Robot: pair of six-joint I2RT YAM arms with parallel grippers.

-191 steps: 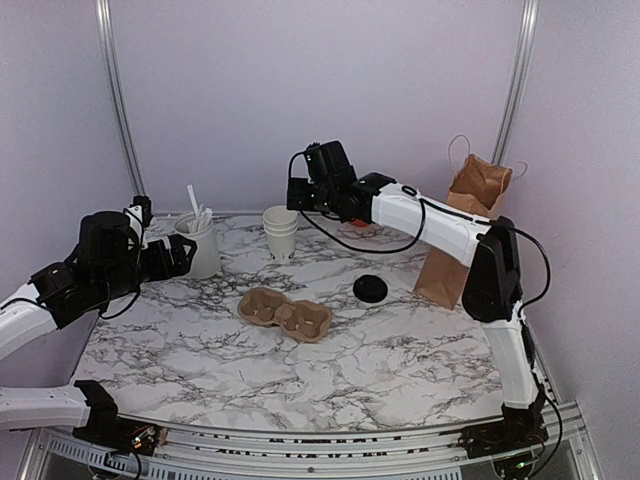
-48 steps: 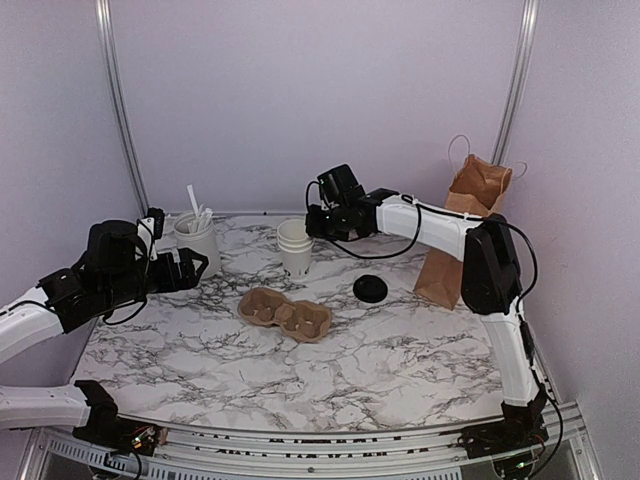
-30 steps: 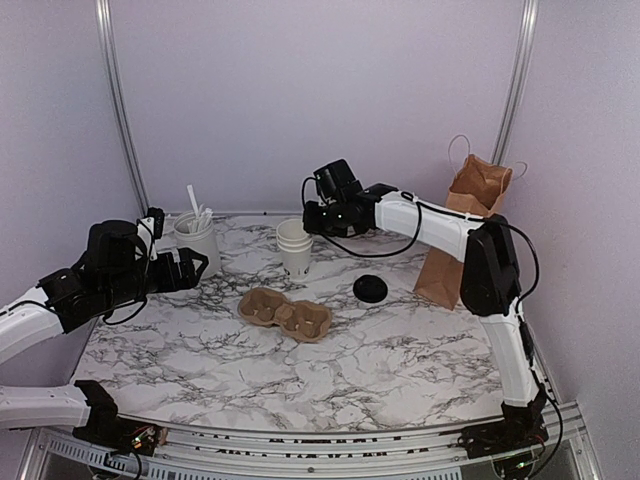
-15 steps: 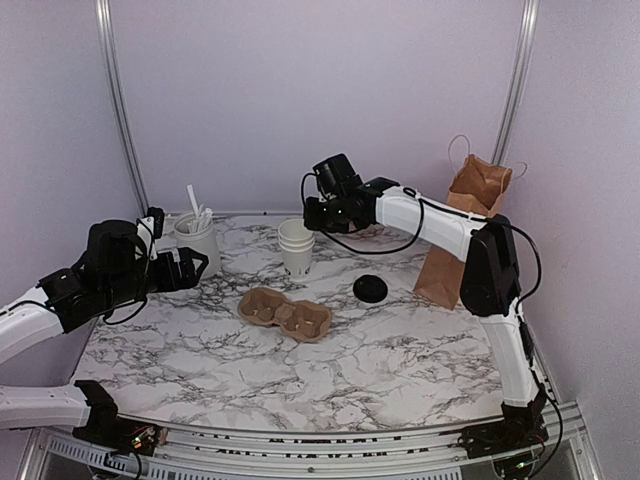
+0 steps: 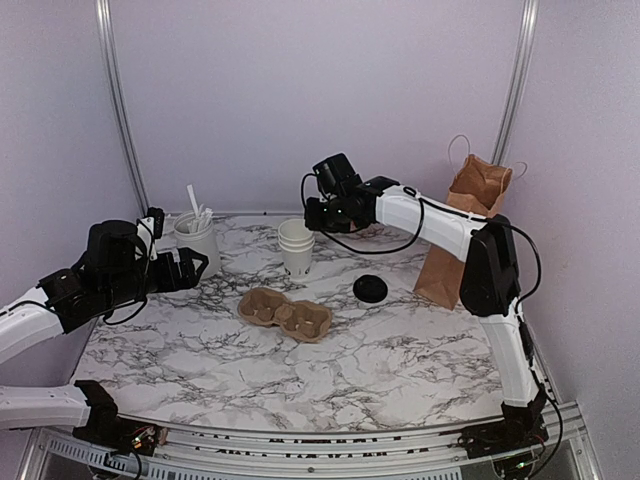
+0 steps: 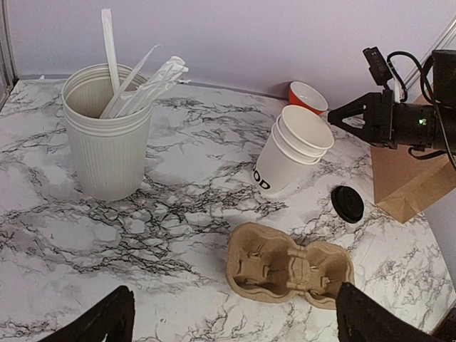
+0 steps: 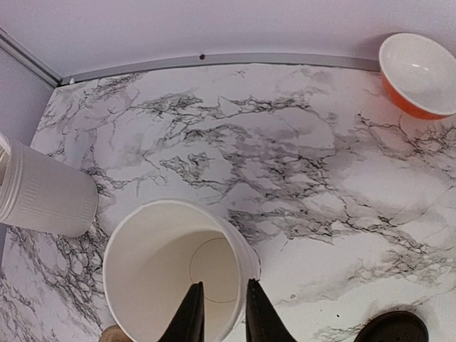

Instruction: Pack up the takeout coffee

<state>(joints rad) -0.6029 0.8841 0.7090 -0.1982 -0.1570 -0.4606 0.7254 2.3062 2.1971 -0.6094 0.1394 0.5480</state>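
Right gripper, narrowly parted and empty, poised above stacked paper cups, presumably to pinch the top rim.

White marble, brown, black
The worktop is white with grey-black veining; stacked paper cups white, dark lettering on the lowest; lid black; cup carrier and paper bag brown; bowl orange, white inside.

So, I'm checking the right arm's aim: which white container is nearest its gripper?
The stack of paper cups, its open mouth just beneath the right gripper; the ribbed utensil holder stands well aside.
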